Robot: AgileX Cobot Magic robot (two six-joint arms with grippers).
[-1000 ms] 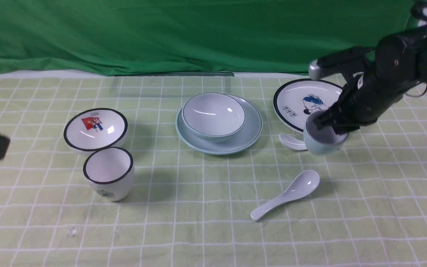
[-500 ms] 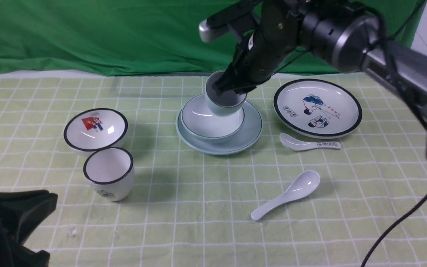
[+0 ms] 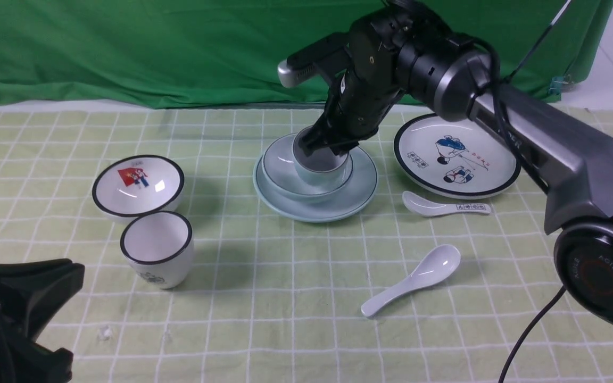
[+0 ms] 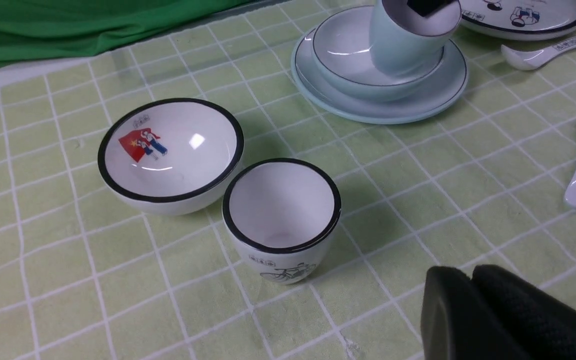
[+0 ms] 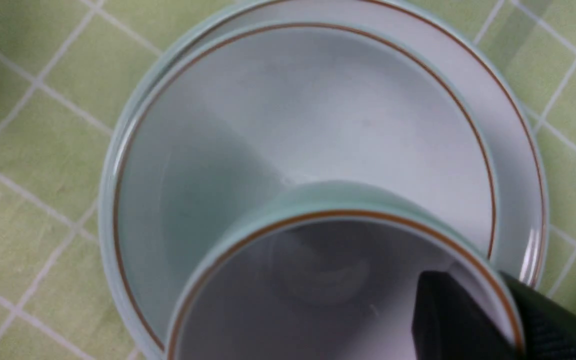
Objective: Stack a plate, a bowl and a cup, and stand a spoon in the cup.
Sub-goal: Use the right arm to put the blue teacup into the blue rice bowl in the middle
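**Seat cup before release**

Right gripper [image 3: 323, 151] pinches cup [image 3: 317, 173] wall, one finger inside. Cup is low in bowl [image 3: 280, 170] on plate [image 3: 362, 191], slightly tilted. Level it, centre, then open slowly. Left gripper [image 4: 473, 285]: shut, empty.

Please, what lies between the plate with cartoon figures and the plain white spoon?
The white spoon with the printed handle lies there, close to the cartoon plate, apart from the plain spoon. The front view shows it.
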